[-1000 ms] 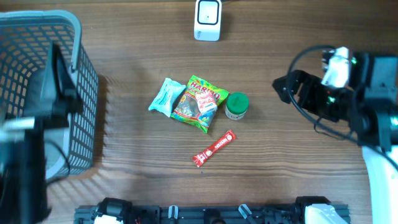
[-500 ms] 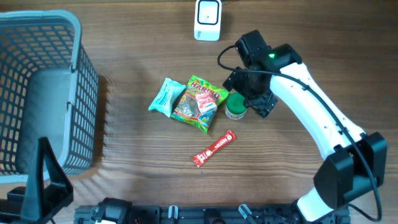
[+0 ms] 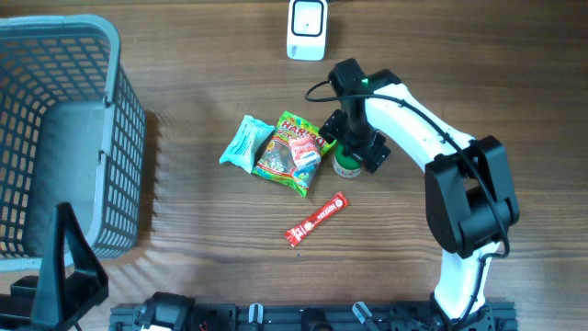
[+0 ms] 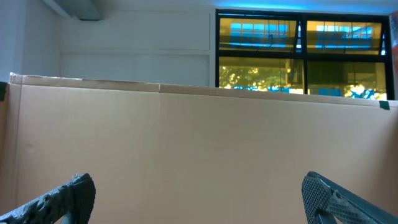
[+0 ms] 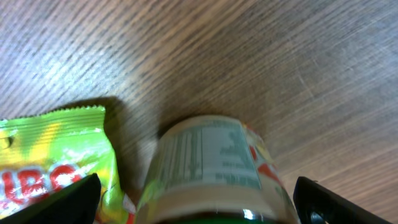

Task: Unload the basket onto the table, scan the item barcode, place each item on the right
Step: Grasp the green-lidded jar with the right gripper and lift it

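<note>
Right arm [image 3: 432, 138]: stretched toward table's middle
Right gripper [image 3: 352, 147]: lowered, jaws wide apart
Left gripper [image 4: 199, 202]: jaws wide apart

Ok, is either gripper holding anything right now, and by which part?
Nothing is held. The right gripper is open, straddling the green-lidded jar but not closed on it. The left gripper is open and empty.

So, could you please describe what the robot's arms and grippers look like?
The right arm has white shells, black joints, a looping black cable and a small green light near its wrist. Its black fingers are wedge-shaped. The left arm shows black; its fingers are dark grey and rough-textured.
</note>
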Controlling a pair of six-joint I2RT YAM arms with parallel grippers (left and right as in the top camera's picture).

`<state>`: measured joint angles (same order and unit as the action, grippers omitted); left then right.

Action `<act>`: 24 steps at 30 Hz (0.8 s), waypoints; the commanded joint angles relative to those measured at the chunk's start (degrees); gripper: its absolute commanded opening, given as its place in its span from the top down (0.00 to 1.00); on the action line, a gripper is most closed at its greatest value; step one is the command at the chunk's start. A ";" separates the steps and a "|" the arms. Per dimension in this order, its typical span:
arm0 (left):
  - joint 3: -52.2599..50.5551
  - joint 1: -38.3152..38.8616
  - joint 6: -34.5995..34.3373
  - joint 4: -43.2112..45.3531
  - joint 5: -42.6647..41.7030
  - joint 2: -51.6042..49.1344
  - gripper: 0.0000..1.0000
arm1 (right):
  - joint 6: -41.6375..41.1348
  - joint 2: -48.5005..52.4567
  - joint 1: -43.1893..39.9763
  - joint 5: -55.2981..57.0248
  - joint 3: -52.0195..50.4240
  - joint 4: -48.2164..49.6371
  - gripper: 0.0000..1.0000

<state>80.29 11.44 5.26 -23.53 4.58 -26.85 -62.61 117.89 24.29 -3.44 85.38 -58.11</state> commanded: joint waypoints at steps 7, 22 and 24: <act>-0.15 -0.39 0.74 0.17 -1.38 0.94 0.00 | -0.55 1.07 0.11 -0.39 -10.03 7.93 0.26; -0.66 -0.39 0.74 0.31 -1.38 8.44 0.00 | 21.38 -7.17 -1.11 -2.05 -1.92 -5.29 0.47; -1.38 -0.37 0.74 1.11 -1.36 9.57 0.00 | 22.16 -9.05 -1.11 -2.86 0.52 -10.36 0.47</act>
<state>80.05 11.44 5.32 -23.46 4.32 -19.42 -44.38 113.97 23.42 -4.82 81.06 -64.69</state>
